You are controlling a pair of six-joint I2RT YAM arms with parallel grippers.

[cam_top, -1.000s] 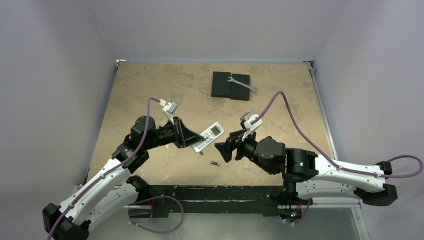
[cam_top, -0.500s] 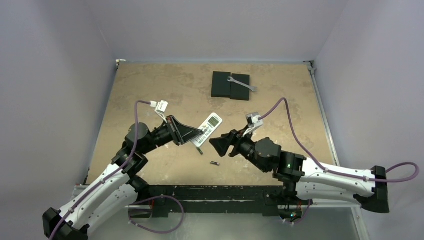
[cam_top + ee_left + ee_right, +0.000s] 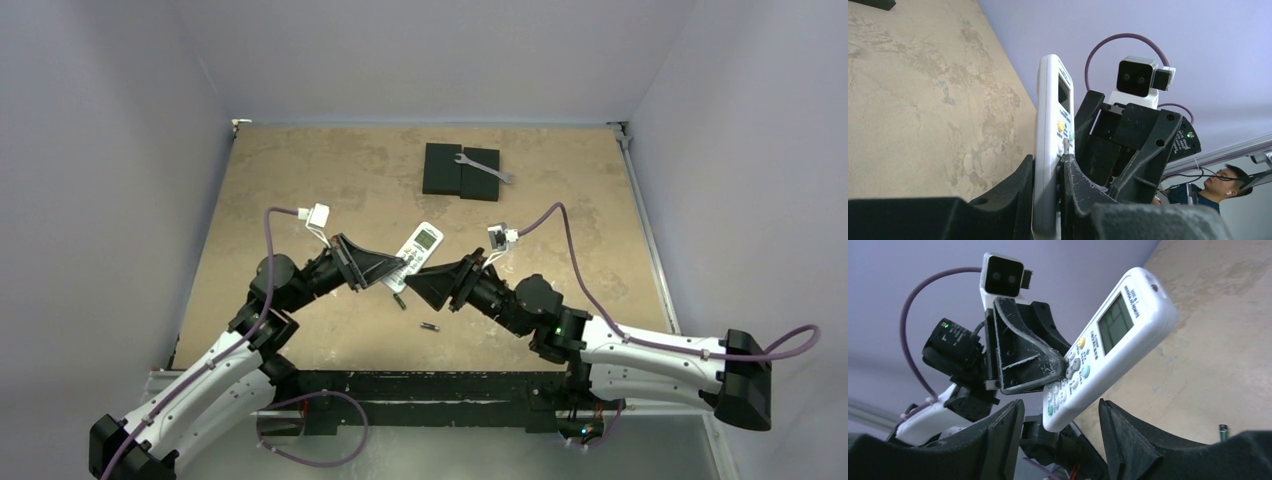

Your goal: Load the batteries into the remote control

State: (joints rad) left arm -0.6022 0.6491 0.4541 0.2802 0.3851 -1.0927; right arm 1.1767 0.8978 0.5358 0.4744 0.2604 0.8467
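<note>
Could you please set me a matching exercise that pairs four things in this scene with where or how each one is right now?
Things:
1. remote
2. wrench
3. batteries
4. right gripper

States:
A. lying on the bare table
B. open, fingers either side of the remote's lower end
C. clamped in the left gripper
D. resting on the black blocks

Pairs: 1-C, 2-D, 3-A, 4-B
</note>
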